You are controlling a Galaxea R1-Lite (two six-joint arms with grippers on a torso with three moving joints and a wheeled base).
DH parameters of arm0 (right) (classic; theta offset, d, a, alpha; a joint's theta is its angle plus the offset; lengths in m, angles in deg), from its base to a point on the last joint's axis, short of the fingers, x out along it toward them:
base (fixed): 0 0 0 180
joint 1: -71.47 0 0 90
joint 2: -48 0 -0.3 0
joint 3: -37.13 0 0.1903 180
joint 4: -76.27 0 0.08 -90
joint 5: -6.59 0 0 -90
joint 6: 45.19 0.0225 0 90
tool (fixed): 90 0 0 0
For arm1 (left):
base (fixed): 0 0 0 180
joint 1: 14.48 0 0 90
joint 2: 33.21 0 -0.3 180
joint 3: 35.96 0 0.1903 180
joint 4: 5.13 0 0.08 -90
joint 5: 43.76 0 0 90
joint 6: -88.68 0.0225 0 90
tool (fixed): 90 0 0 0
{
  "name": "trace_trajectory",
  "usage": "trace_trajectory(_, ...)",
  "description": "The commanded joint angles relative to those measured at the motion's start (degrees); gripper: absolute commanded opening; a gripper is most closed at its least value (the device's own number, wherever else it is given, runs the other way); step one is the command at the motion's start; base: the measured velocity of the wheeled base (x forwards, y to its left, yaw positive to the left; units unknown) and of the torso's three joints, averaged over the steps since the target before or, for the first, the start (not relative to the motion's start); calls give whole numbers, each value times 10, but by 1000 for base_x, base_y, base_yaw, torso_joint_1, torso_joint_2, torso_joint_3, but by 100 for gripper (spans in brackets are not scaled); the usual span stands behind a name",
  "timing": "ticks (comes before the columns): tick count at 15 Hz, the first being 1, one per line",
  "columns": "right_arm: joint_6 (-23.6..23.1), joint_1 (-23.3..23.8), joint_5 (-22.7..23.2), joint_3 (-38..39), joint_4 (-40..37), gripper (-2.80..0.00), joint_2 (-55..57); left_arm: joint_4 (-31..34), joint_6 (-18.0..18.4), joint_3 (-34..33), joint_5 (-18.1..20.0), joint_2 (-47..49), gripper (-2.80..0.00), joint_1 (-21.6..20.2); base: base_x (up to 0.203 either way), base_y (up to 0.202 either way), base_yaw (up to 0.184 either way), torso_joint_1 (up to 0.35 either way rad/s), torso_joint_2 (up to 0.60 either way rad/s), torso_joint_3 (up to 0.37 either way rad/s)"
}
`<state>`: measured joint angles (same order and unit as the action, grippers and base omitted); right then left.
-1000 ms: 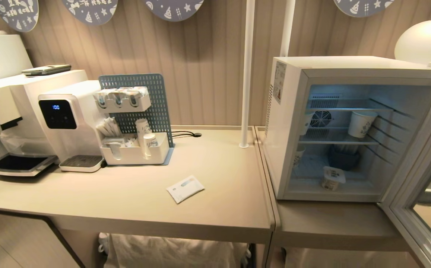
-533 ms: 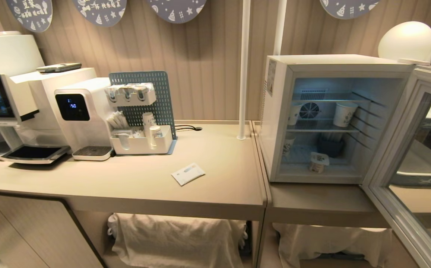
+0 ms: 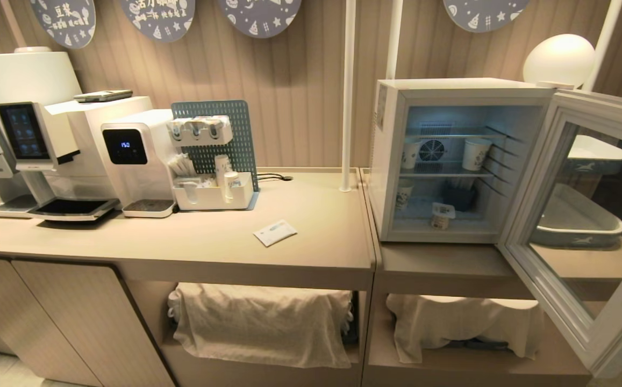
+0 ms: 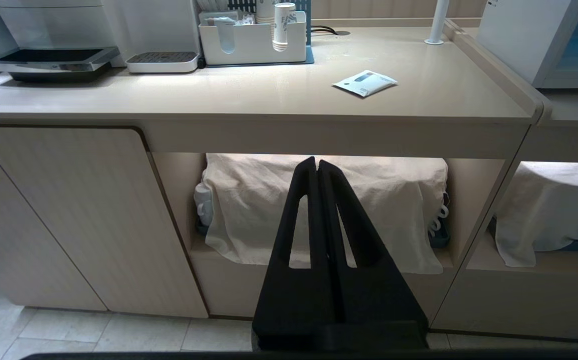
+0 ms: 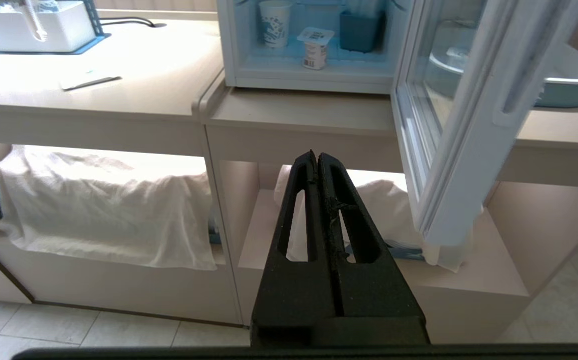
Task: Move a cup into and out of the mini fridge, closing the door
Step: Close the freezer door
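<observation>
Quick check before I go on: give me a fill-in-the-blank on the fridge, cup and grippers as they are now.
1. The mini fridge has its door standing ____.
2. The cup sits on the fridge's ____ level.
3. The left gripper and right gripper are both ____.
4. A flat white packet lies on the ____.

Missing words: open; bottom; shut; counter

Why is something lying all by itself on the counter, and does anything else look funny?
A small flat white paper packet lies askew on the beige counter, apart from the white organiser tray. The white boxy mini fridge stands with its glass-windowed door swung wide open. Nothing looks spilled or broken.
</observation>
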<state>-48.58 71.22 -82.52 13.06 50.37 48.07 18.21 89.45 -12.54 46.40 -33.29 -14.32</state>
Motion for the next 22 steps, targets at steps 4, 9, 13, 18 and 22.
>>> trace_trajectory(4,0,0,0,0,0,-280,1,0,0,0,0,0,-280,0,-1,-18,-2,1,3,2)
trace_trajectory(9,0,0,0,0,0,-280,1,0,0,0,0,0,-280,0,0,-91,-31,3,3,4)
trace_trajectory(13,0,0,0,-1,-4,-280,1,0,0,0,0,0,-280,0,0,-91,-30,4,4,4)
trace_trajectory(18,0,0,0,-2,-5,-280,1,0,0,0,0,0,-280,0,0,-88,-29,2,1,2)
trace_trajectory(22,0,0,0,-2,-5,-280,1,0,0,0,0,0,-280,0,0,-89,-29,2,1,3)
